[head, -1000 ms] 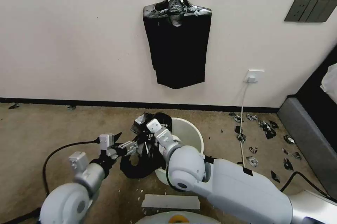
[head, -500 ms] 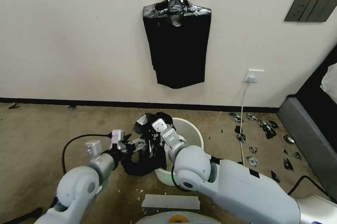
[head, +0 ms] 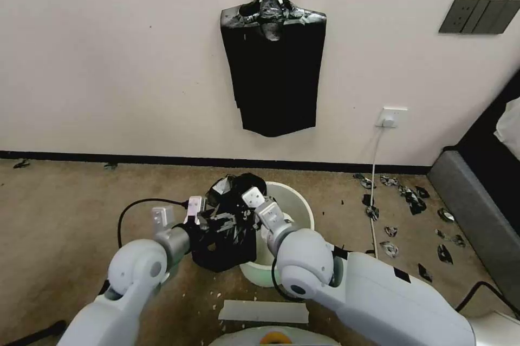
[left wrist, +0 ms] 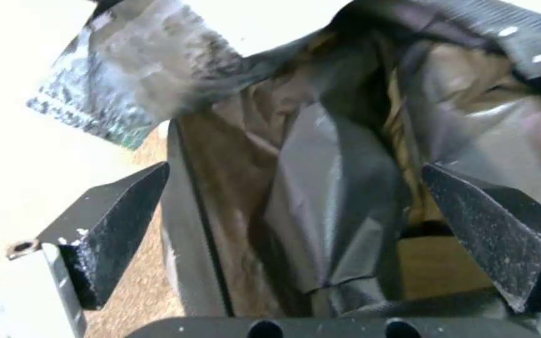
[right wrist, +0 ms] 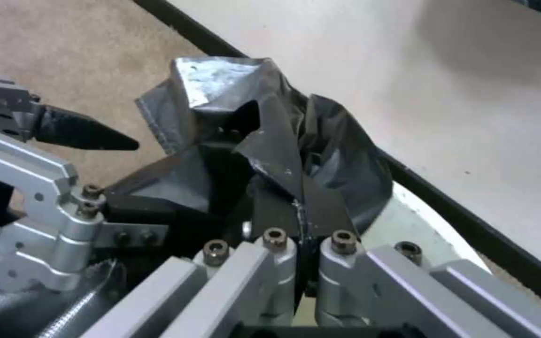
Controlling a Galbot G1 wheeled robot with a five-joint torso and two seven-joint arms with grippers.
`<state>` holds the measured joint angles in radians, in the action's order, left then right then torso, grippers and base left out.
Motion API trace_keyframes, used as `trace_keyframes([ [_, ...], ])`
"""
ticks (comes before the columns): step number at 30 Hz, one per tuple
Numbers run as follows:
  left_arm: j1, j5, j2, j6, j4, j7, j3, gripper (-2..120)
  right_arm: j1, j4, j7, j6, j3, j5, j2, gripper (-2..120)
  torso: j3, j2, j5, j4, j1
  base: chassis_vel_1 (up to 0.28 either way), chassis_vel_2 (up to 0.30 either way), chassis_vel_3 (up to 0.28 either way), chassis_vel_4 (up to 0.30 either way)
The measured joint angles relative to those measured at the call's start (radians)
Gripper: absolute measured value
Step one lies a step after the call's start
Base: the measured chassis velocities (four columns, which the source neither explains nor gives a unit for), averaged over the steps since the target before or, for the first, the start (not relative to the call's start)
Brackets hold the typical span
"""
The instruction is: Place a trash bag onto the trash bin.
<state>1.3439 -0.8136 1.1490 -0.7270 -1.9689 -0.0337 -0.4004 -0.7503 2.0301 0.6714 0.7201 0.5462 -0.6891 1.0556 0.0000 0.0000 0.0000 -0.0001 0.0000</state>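
Note:
The cream-white trash bin [head: 297,206] stands on the carpet near the wall. The glossy black trash bag [head: 226,243] hangs crumpled over the bin's left rim and down its outer side. My right gripper [head: 245,210] sits above that rim, shut on a fold of the trash bag [right wrist: 283,159], with the bin's rim [right wrist: 408,220] just beyond it. My left gripper [head: 212,222] comes in from the left, jaws open, with the trash bag [left wrist: 320,188] lying loosely between its two dark fingers [left wrist: 117,225]. In the right wrist view, the left gripper [right wrist: 114,164] is spread beside the bag.
A flat bunch of black bags [head: 273,64] hangs on the wall above. Torn black scraps [head: 411,197] and a white cable [head: 373,189] lie on the floor to the right, before a grey furniture edge [head: 476,216]. A white sheet [head: 264,312] lies near my base.
My left arm has swung right toward the bin, bringing its open gripper onto the bag. The right gripper has shifted slightly right with the bag, which now hangs closer against the bin.

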Motion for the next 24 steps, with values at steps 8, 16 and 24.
trace_keyframes([
  [8, -0.016, 0.03, 0.005, -0.01, 0.029, -0.019, 0.018, 96, -0.023, 0.009, -0.013, 0.0, -0.027, 0.012, -0.019, 0, 0.0, 0.0, 0.0001, 0.0001, 0.0, 0.0, 0.0, 0.0, 0.0],
  [16, -0.037, 0.058, 0.012, -0.013, 0.054, -0.019, 0.052, 81, -0.028, 0.014, -0.014, -0.001, -0.033, 0.013, -0.025, 0, 0.0, 0.0, 0.0001, 0.0001, 0.0, 0.0, 0.0, 0.0, 0.0],
  [24, -0.038, 0.083, 0.021, -0.012, 0.063, -0.018, 0.055, 52, -0.034, 0.018, -0.018, -0.002, -0.04, 0.016, -0.037, 0, 0.0, 0.0, 0.0001, 0.0, 0.0, 0.0, 0.0, 0.0, 0.0],
])
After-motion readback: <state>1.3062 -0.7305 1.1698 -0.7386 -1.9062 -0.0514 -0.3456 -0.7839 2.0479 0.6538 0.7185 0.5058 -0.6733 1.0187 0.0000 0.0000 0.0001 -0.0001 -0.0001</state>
